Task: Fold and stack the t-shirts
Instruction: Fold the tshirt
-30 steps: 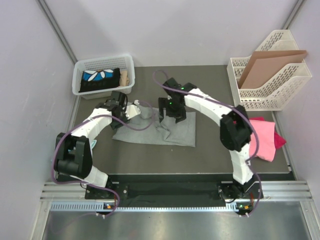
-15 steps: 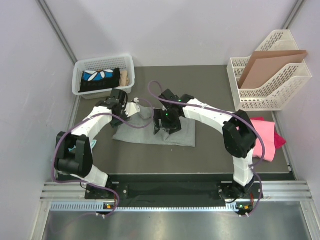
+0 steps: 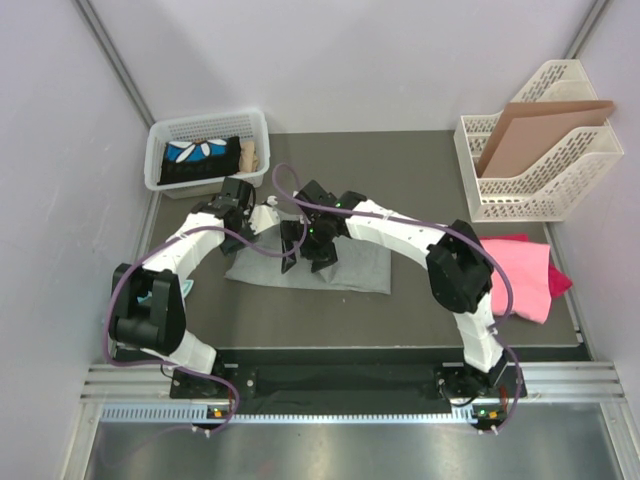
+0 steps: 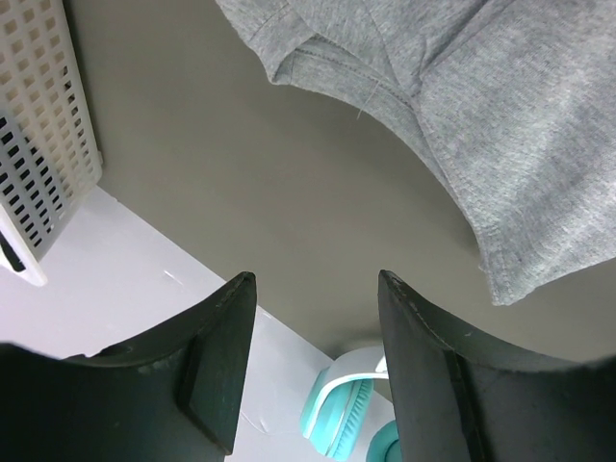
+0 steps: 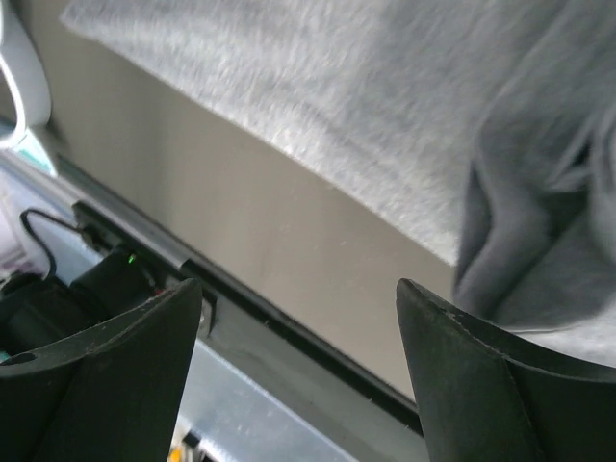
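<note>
**STATUS: BOTH GRIPPERS OPEN AT THE GREY T-SHIRT**

The grey t-shirt (image 3: 352, 268) lay on the dark table (image 3: 420, 305). It was spread as a wide, partly folded strip, with a bunched ridge of cloth near its middle.

The left gripper (image 4: 308, 371) hovered just off the grey t-shirt's far-left corner. Its jaws stood partly open and held nothing; only bare table showed in the gap.

The right gripper (image 5: 298, 375) was positioned above the grey t-shirt's left half, close to the bunched ridge. Its jaws were spread wide, with no cloth between them. The right wrist view showed the shirt's near edge and a crumpled fold beyond the fingertips.

The pink t-shirts (image 3: 522, 275) lay in a loose pile well to the right of the grey t-shirt, apart from it. A darker magenta layer showed at the pile's right edge.

Other items:
- A white basket (image 3: 200, 184) stood beyond the grey t-shirt's far-left corner.
- A file rack (image 3: 520, 197) holding a brown cardboard sheet (image 3: 545, 125) stood to its far right.
- Teal headphones (image 4: 339, 428) lay to its left.
</note>
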Controlling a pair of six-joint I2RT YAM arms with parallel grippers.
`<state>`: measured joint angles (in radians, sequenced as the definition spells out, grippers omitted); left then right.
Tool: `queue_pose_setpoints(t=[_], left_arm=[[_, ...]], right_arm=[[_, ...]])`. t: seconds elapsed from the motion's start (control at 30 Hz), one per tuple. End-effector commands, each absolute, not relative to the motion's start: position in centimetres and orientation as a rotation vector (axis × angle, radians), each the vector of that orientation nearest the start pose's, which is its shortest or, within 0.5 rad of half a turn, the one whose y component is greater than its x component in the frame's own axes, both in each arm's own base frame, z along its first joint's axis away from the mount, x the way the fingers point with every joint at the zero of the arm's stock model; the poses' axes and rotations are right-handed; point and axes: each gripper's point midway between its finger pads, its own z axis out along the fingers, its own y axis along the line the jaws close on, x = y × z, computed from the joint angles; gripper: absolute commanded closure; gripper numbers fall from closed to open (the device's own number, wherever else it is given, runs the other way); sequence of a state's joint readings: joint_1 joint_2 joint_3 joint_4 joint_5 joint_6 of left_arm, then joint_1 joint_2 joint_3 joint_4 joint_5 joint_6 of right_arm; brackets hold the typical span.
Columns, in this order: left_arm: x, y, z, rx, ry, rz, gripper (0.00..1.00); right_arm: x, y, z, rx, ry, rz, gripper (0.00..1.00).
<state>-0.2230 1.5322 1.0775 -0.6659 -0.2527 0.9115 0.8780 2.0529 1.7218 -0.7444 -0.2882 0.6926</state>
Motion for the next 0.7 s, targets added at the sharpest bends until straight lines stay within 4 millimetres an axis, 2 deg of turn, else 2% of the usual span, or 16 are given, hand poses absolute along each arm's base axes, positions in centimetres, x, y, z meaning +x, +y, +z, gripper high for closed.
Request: queue_pose_setpoints(t=[0.0,0.03,0.07,0.1,0.13,0.17,0.2,0.3,0.43,0.57,0.67], left_arm=[[35.1,0.3,11.7,1.372,2.322,0.593,0.41],[35.1,0.3,11.8,1.374,2.317,0.598,0.41],[35.2,0.3,11.9,1.365,2.319,0.599,0.41],[35.5,0.2,12.3,1.356,2.310,0.598,0.41],[35.6,0.1,12.5,1.346,2.309,0.593,0.41],[35.8,0.1,12.6,1.336,2.308,0.589,0.41],[36.1,-0.1,12.9,1.328,2.310,0.580,0.41],[36.3,-0.4,12.7,1.311,2.342,0.549,0.40],[36.6,-0.9,12.8,1.293,2.353,0.515,0.41],[36.3,-0.8,12.8,1.292,2.357,0.520,0.41],[36.0,-1.6,13.4,1.305,2.347,0.511,0.41]], right_arm=[[24.1,43.2,12.0,-0.387,2.839,0.998,0.18],[24.2,42.8,13.1,-0.383,2.823,1.038,0.18],[25.1,41.4,12.9,-0.330,2.831,1.036,0.18],[25.7,40.5,14.9,-0.309,2.772,1.073,0.17],[26.2,39.0,14.5,-0.255,2.780,1.042,0.17],[27.8,37.3,15.0,-0.187,2.753,1.028,0.17],[28.3,36.1,16.6,-0.160,2.701,1.026,0.18],[29.0,33.3,16.3,-0.116,2.676,0.909,0.18],[28.1,32.5,14.0,-0.138,2.741,0.852,0.18],[27.6,32.4,11.8,-0.141,2.773,0.818,0.18],[28.3,30.7,10.4,-0.103,2.789,0.710,0.18]])
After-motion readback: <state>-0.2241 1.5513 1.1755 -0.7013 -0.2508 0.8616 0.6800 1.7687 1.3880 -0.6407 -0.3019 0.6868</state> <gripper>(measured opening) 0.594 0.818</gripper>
